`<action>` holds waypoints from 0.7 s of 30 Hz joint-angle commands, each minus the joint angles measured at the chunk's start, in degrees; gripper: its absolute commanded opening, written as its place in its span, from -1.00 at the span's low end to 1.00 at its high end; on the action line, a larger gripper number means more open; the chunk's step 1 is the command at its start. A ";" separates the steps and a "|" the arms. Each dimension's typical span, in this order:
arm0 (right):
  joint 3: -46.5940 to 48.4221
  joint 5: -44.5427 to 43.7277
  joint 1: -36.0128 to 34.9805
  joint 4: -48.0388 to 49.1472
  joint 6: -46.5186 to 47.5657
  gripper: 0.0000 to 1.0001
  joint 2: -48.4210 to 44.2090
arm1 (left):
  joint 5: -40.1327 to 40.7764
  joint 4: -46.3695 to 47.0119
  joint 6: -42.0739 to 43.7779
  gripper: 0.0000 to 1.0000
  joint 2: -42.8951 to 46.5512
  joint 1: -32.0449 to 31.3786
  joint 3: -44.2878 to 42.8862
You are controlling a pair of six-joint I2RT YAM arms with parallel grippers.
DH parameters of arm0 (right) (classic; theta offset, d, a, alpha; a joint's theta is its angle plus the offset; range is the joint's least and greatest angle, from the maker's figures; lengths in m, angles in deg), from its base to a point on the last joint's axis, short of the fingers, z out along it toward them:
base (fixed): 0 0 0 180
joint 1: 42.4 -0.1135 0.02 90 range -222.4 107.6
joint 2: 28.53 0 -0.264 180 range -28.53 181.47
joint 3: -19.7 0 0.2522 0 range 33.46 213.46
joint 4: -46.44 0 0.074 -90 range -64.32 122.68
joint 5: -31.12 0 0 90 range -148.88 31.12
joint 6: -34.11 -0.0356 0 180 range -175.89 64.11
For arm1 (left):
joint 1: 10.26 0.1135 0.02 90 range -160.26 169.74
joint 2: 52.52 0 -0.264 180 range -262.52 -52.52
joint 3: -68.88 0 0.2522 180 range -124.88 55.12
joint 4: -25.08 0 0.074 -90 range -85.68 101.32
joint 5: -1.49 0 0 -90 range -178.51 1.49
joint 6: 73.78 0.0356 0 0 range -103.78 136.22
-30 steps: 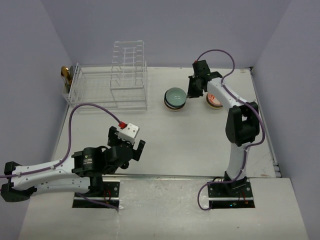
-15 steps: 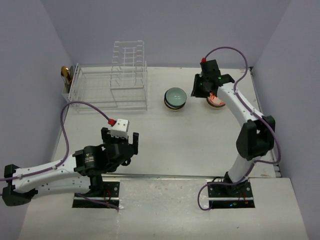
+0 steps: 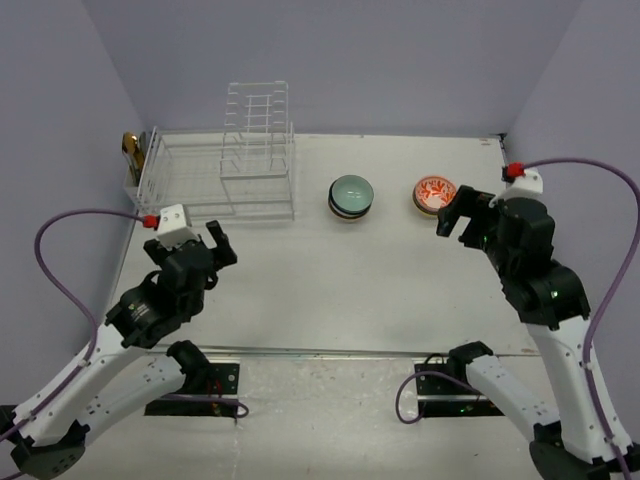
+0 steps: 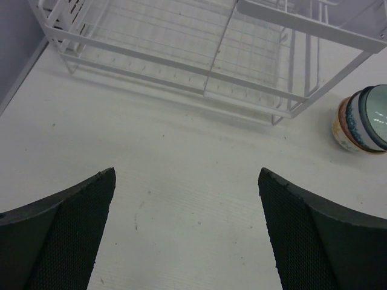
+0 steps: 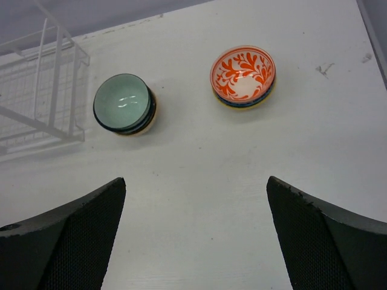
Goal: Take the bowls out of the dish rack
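Rack [image 3: 215,180] at far left sits empty, its bowls out to its right as a teal stack [image 3: 351,195] and an orange bowl [image 3: 435,193], right gripper [image 5: 196,181] has just backed off the teal stack, left gripper [image 4: 186,175] has retreated too, both jaws wide and holding nothing, so unloading looks done

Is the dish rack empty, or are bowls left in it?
Empty: the dish rack shows bare wire; green bowl and orange bowl sit outside.

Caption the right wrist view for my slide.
Open right gripper facing green bowl and orange bowl, both outside the dish rack.
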 commanded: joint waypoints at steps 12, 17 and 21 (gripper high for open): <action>-22.16 -1.46 0.16 1.87 2.72 0.98 -30.12 | 1.50 1.35 14.86 1.00 9.15 0.58 1.14; -22.50 -5.59 0.16 1.94 0.69 0.98 -28.63 | 2.38 3.38 12.41 1.00 9.94 0.49 2.99; -24.17 -5.86 0.16 4.57 0.33 0.98 -30.12 | -1.12 7.42 14.33 1.00 11.96 0.84 7.03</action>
